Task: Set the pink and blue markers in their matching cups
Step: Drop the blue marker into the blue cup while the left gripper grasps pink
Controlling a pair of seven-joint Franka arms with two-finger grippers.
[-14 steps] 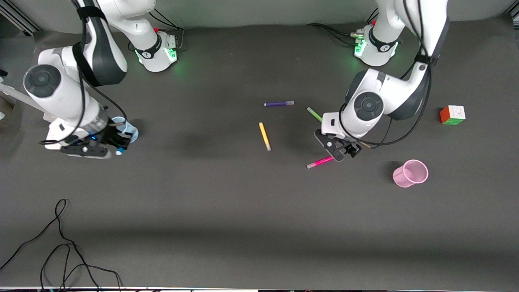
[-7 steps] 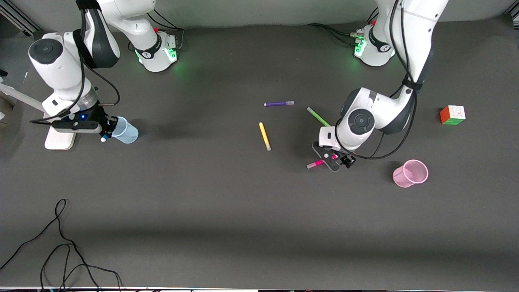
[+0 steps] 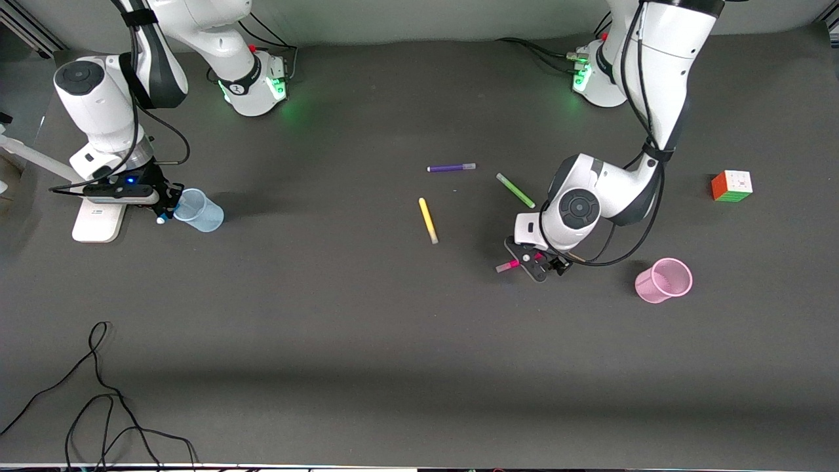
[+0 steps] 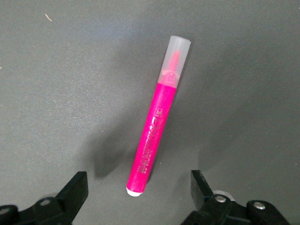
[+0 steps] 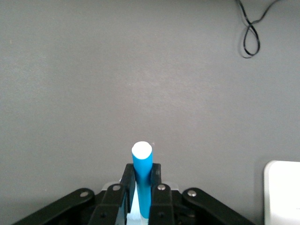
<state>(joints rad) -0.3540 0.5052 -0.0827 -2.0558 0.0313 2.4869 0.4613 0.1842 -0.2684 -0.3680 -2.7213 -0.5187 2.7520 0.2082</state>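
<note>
The pink marker (image 3: 508, 265) (image 4: 157, 126) lies flat on the dark mat. My left gripper (image 3: 534, 261) (image 4: 138, 191) is low over its plain end, open, one finger on each side and neither touching it. The pink cup (image 3: 663, 280) stands upright toward the left arm's end of the table, apart from that marker. My right gripper (image 3: 164, 208) (image 5: 142, 171) is shut on the blue marker (image 3: 160, 219) (image 5: 141, 161), whose pale end sticks out past the fingertips. It is held close beside the rim of the pale blue cup (image 3: 198, 210).
Purple (image 3: 451, 168), yellow (image 3: 428, 220) and green (image 3: 515, 190) markers lie mid-table, the green one close to the left arm. A colour cube (image 3: 731, 185) sits by the left arm's end. A white block (image 3: 97, 223) lies by the right gripper. A black cable (image 3: 98, 393) lies near the front edge.
My right arm has swung back and turned, bringing the blue marker down beside the blue cup's rim. My left gripper has come down, open, around the pink marker's end.
</note>
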